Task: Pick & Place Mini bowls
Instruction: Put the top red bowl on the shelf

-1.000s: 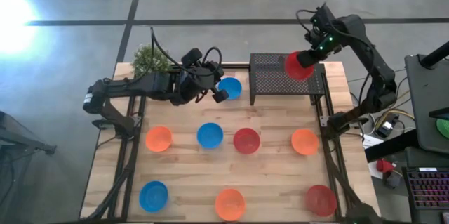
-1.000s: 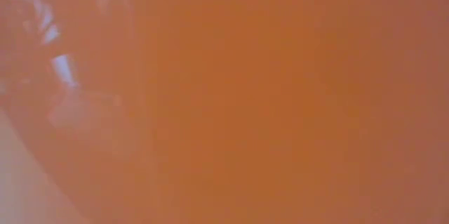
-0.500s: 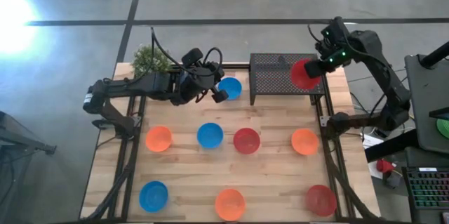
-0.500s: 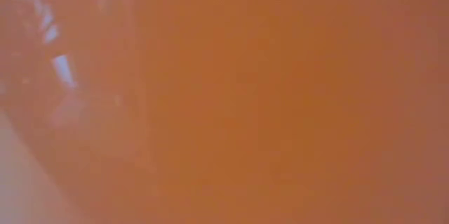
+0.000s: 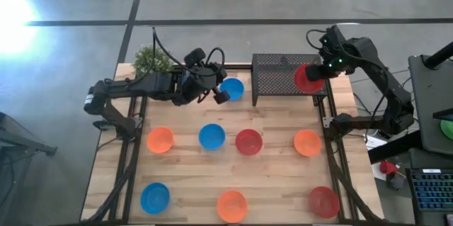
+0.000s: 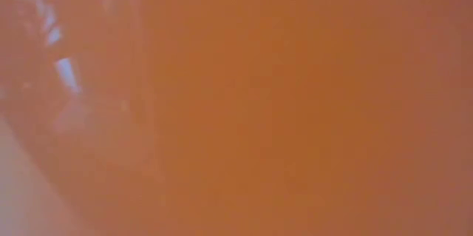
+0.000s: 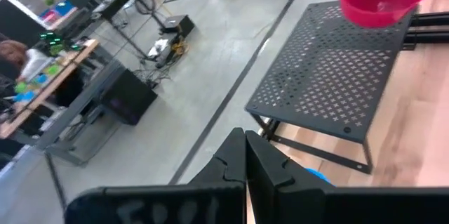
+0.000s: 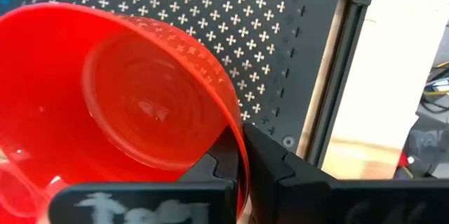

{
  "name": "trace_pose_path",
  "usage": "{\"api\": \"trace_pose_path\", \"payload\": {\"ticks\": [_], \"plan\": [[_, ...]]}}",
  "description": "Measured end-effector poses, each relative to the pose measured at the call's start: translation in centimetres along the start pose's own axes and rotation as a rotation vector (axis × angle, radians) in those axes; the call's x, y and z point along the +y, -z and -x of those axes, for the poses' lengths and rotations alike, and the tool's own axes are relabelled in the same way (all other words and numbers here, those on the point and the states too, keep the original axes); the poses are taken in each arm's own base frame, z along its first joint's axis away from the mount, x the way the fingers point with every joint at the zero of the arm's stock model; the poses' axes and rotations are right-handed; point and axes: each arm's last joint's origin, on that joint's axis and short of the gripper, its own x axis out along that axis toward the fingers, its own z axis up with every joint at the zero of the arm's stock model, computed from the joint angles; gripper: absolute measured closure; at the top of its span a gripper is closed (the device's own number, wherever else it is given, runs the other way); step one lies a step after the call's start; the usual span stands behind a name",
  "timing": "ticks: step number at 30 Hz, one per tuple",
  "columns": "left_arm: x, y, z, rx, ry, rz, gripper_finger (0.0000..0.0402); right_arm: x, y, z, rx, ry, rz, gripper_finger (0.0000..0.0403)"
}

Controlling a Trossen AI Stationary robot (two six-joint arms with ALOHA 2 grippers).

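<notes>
Right claw [image 5: 318, 72], upper right of the high view, has its fingers pinched onto the rim of a red mini bowl [image 5: 306, 78], holding it over the right end of the black perforated rack [image 5: 279, 74]. In the right wrist view the bowl [image 8: 133, 104] hangs tilted, its rim wall clamped between the two fingers with the mesh right behind it. I read the rim grip as the only purchase such a shallow bowl offers, and the position over the rack as the lead-in to setting it down there.

Left claw [image 5: 219, 93] sits at upper centre, just beside a blue mini bowl [image 5: 232, 88] on the wooden tabletop [image 5: 276, 166]. In its own wrist view the fingers [image 7: 235, 164] meet with nothing between them, so it holds nothing.

Seven more bowls lie spaced in loose rows on the tabletop: orange [image 5: 160, 139], blue [image 5: 211, 136], red [image 5: 249, 142], orange [image 5: 307, 142], blue [image 5: 154, 197], orange [image 5: 231, 205], red [image 5: 323, 202]. Spacing leaves claw room around each.

Potted plant [image 5: 150, 59] at the tabletop's upper left corner. Low view is filled with orange; I judge a bowl sits against that lens.

Partly readable white lettering on the right claw's finger.
</notes>
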Motion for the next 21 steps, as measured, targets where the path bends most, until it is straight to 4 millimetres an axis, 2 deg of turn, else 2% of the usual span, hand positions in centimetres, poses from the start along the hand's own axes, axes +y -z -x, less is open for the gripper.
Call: {"api": "trace_pose_path", "payload": {"ticks": [11,21], "plan": [[-0.1,0.2,0.0,0.011,0.035,-0.014,0.0401,-1.8,-0.2,-0.6,-0.013,0.019,-0.134,0.0392],[-0.1,0.2,-0.1,0.012,0.033,-0.013,0.0402,-3.2,-1.5,-2.2,-0.06,0.052,-0.275,0.0392]]}}
